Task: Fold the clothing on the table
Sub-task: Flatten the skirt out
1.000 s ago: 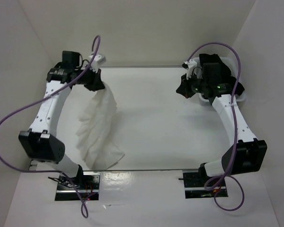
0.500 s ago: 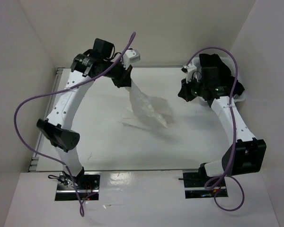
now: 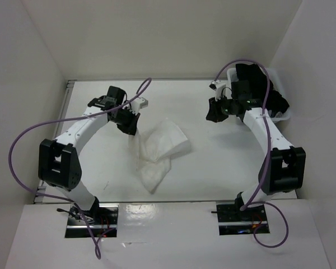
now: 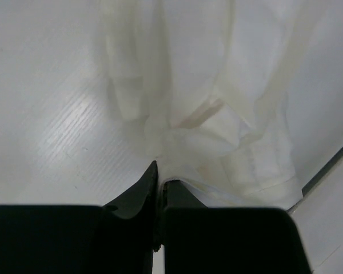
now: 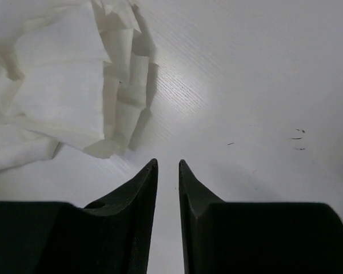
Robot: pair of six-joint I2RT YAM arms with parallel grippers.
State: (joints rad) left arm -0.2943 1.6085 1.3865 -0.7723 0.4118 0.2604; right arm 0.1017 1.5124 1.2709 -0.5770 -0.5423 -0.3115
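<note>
From above, the left gripper (image 3: 129, 126) sits low over the table (image 3: 224, 174), pinching an edge of the skirt (image 3: 159, 148), which lies crumpled left of centre. We judge it was brought there for spreading. Its wrist view shows jaws pressed together on fabric. The right gripper (image 3: 215, 109) (jaws slightly parted, empty, in its own view) waits apart. A second ago the skirt hung lifted near the left edge.

Plain white walls close in the table (image 3: 213, 174) on three sides: left wall (image 3: 28, 67), far wall (image 3: 168, 39), right wall (image 3: 319, 112). Soft, even light leaves a pale glare on the white ledge (image 3: 168, 235) along its near edge. A white basket (image 3: 284, 115) sits at its far right corner.
</note>
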